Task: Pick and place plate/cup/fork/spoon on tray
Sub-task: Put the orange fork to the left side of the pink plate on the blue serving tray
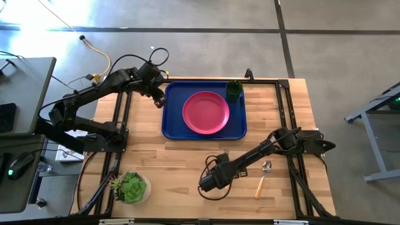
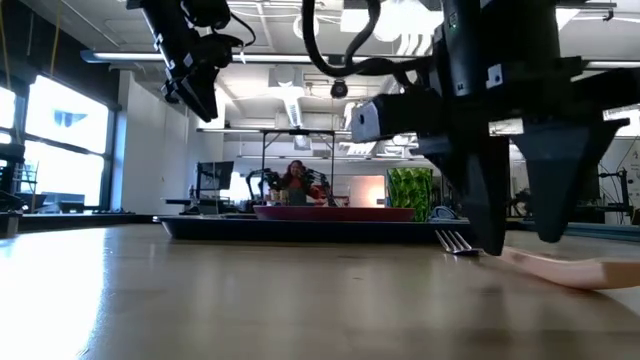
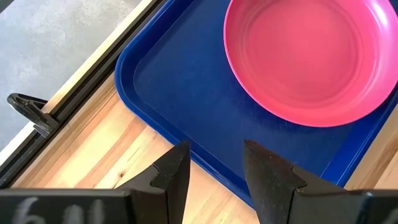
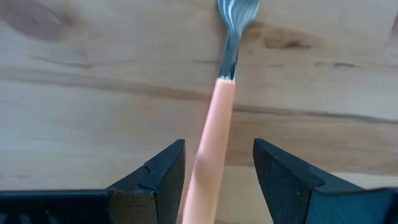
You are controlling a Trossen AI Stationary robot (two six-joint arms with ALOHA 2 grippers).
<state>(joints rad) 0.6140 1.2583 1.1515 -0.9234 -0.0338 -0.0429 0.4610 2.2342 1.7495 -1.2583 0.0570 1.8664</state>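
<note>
Right gripper (image 4: 214,180) low at lower centre of the counter (image 1: 175,162), jaws wide astride the fork (image 4: 214,124) handle, not gripping. Left gripper (image 3: 211,180) jaws part-open, empty, above tray (image 1: 172,122) left edge.

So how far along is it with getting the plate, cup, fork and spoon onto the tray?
Done: the plate and cup sit on the tray. In hand: the right gripper is down at the table, open around the fork handle, not yet closed. Left: fork and spoon, both on the table. The left gripper hangs open over the tray's edge.
</note>
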